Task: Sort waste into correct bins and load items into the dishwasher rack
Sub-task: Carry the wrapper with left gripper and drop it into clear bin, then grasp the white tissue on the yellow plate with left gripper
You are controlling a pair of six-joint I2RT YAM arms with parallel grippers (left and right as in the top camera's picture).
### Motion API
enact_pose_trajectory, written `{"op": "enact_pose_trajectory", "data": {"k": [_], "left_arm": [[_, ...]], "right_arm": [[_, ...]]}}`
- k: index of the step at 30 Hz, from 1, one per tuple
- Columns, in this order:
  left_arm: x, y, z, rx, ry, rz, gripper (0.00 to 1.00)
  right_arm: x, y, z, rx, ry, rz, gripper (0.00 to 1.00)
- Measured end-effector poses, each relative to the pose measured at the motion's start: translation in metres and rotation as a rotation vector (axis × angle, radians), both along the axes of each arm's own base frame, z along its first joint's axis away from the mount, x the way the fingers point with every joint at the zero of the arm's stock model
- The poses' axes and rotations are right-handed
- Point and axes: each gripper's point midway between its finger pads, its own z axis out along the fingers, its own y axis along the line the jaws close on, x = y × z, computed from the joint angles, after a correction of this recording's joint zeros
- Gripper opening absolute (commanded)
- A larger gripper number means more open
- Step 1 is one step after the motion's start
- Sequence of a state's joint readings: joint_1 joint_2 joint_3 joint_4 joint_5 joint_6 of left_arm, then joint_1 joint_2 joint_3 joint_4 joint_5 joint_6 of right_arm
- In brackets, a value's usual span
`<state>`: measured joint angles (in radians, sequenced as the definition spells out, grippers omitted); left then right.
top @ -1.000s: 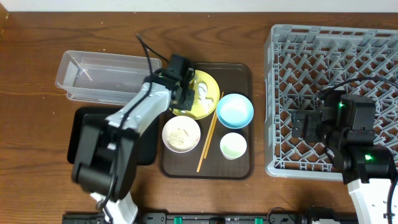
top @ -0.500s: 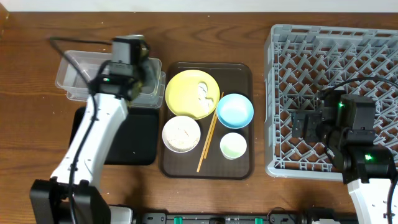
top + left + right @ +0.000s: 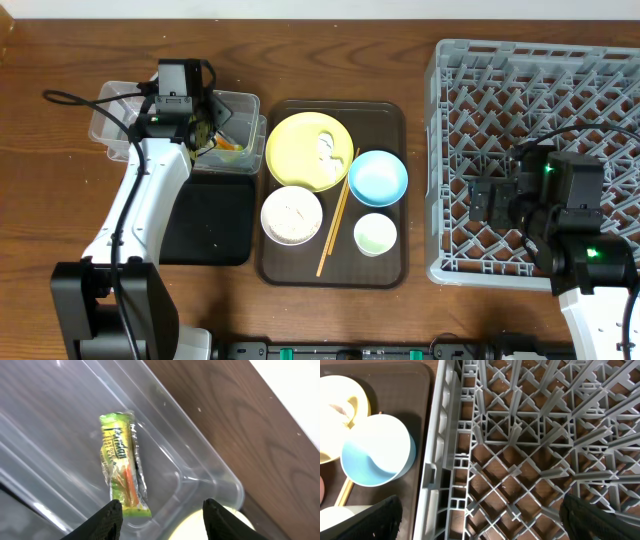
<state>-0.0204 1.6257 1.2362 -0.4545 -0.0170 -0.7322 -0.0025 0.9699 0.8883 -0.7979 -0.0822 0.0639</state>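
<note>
The wrapper (image 3: 122, 472) is seen lying in the tub (image 3: 210, 467), near the far left corner of the tabletop (image 3: 40, 60). The left claw (image 3: 162, 520) and the right claw (image 3: 485, 520) are spread, with nothing held. The wrapper could be caught and pulled out if the left claw is lifted carelessly.

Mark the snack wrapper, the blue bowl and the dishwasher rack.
snack wrapper (image 3: 122, 460): left wrist view, middle of its printed face.
blue bowl (image 3: 377, 177): overhead view, centre of its inside.
dishwasher rack (image 3: 436, 160): overhead view, on its left wall.
</note>
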Motion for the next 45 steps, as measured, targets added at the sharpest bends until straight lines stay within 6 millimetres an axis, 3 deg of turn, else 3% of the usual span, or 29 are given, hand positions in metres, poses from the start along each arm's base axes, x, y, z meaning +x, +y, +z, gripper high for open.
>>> {"op": "enact_pose_trajectory", "data": {"k": [6, 14, 18, 22, 28, 32, 37, 41, 45], "left_arm": [[0.007, -0.033, 0.01, -0.081, -0.049, -0.138, 0.55], [-0.007, -0.125, 0.006, -0.02, -0.046, -0.452, 0.62], [-0.005, -0.161, -0.017, 0.007, -0.031, -0.539, 0.64], [-0.004, -0.186, -0.062, 0.023, 0.031, -0.591, 0.64], [-0.002, -0.2, -0.109, 0.033, 0.089, -0.616, 0.63], [-0.005, -0.198, -0.13, 0.041, 0.133, -0.617, 0.39], [-0.006, -0.198, -0.13, 0.047, 0.135, -0.63, 0.11], [-0.005, -0.198, -0.127, 0.051, 0.127, -0.638, 0.06], [0.0, -0.19, -0.097, 0.049, 0.074, -0.625, 0.06]], "right_arm": [[0.0, 0.0, 0.0, 0.0, 0.001, 0.0, 0.99], [0.0, 0.0, 0.0, 0.0, 0.002, 0.0, 0.99], [-0.001, 0.0, 0.0, 0.0, 0.003, 0.0, 0.99], [-0.001, 0.0, -0.001, 0.0, 0.004, 0.0, 0.99], [-0.001, 0.0, -0.001, 0.0, 0.007, 0.0, 0.99], [-0.001, 0.0, -0.001, 0.0, 0.007, 0.0, 0.99], [-0.002, 0.0, -0.001, 0.0, 0.009, 0.0, 0.99], [-0.002, 0.0, -0.002, 0.0, 0.01, 0.0, 0.99], [-0.003, 0.0, -0.003, 0.0, 0.016, 0.0, 0.99]]}}
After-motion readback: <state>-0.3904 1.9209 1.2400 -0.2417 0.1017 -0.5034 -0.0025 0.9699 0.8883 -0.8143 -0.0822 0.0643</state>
